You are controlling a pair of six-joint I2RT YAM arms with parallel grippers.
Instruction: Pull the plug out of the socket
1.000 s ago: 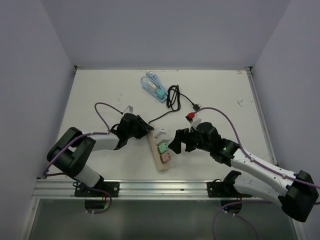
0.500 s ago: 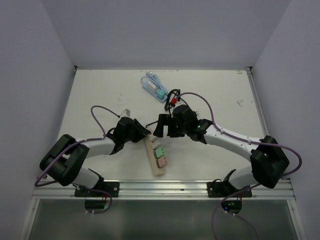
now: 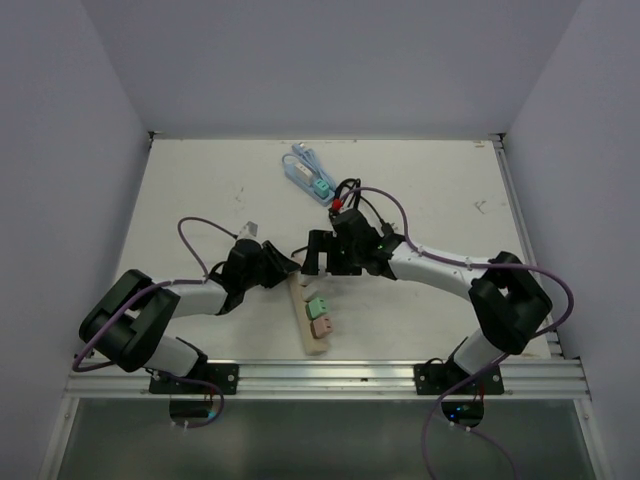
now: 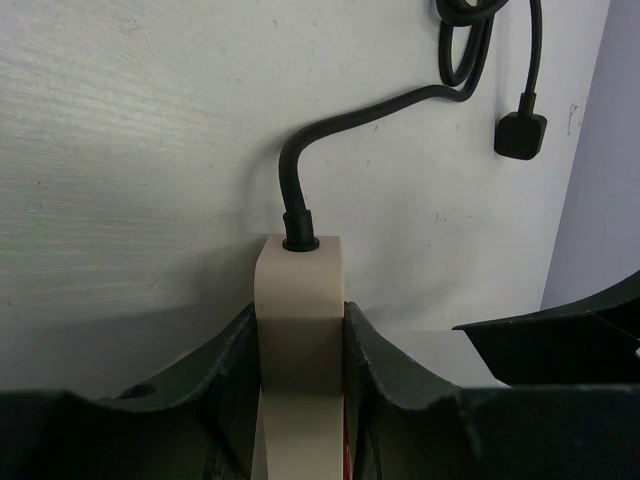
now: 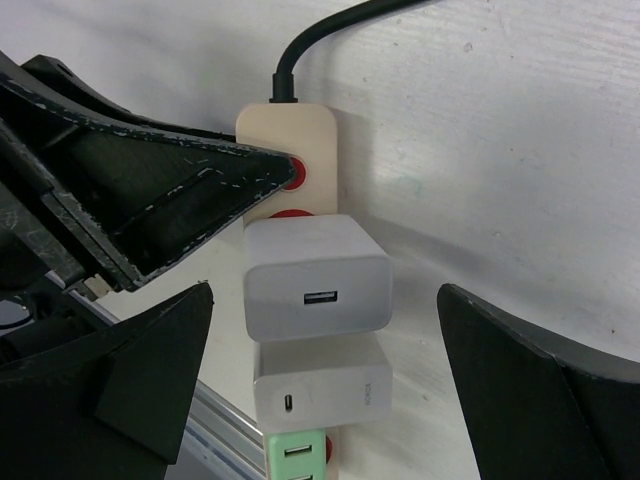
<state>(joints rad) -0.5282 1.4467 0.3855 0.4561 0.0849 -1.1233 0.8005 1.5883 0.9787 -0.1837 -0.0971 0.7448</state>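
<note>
A beige power strip (image 3: pixel 313 335) lies on the white table with several plugs in it. In the right wrist view a white USB charger (image 5: pixel 315 275) sits nearest the strip's cable end (image 5: pixel 290 130). Behind it come a second white charger (image 5: pixel 320 385) and a green plug (image 5: pixel 295 455). A pink plug (image 3: pixel 322 326) follows in the top view. My left gripper (image 4: pixel 300 340) is shut on the strip's cable end (image 4: pixel 300 290). My right gripper (image 5: pixel 322 300) is open, its fingers wide on either side of the first white charger, not touching it.
The strip's black cable (image 4: pixel 300 170) runs back to a coil (image 3: pixel 347 192) with a loose black plug (image 4: pixel 520 135). A blue cable and adapter bundle (image 3: pixel 308 175) lies farther back. An aluminium rail (image 3: pixel 320 378) borders the near edge.
My right arm has swung from the front right to the back of the strip, over the white chargers. The left gripper kept its hold on the strip, which shifted slightly left.
</note>
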